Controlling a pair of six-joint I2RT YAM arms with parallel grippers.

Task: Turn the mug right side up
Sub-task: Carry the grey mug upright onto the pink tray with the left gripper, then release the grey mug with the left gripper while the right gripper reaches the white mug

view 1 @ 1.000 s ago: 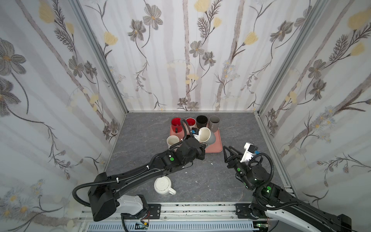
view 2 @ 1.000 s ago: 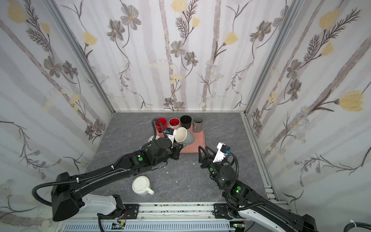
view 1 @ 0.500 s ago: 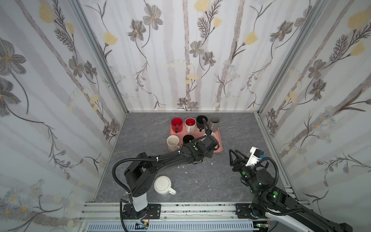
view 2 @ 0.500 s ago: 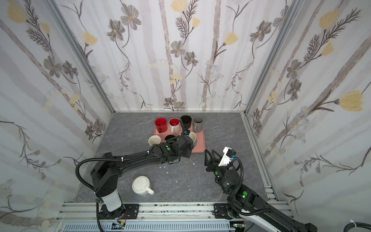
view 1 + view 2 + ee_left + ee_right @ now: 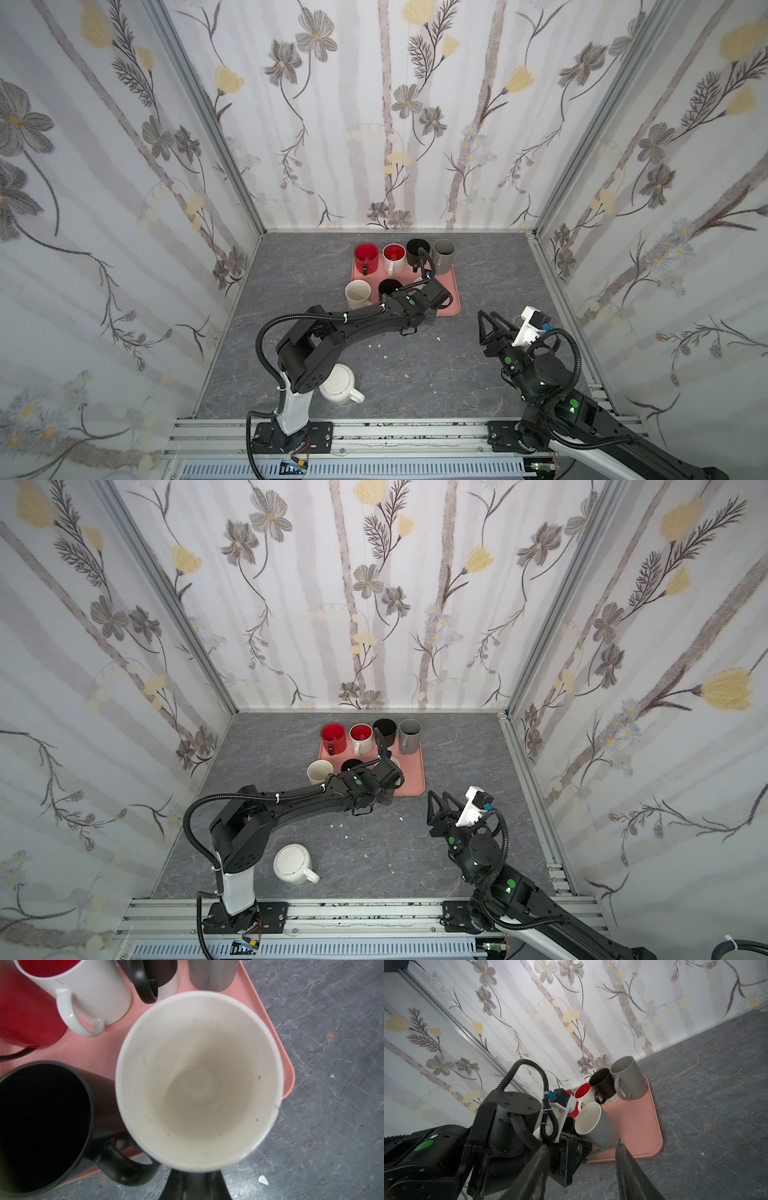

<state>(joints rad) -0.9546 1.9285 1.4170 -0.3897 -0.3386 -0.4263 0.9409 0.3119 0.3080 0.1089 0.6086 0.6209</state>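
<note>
Grey mug leans near upright, mouth up, over pink tray. Left gripper pinches its handle. A second ago it was sideways. Right gripper fingers are spread.

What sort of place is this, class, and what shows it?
Probably a robot test cell, not a kitchen: two arms bolted to a metal rail, wallpapered panels boxing in a table, and mugs lined up on a tray.
</note>
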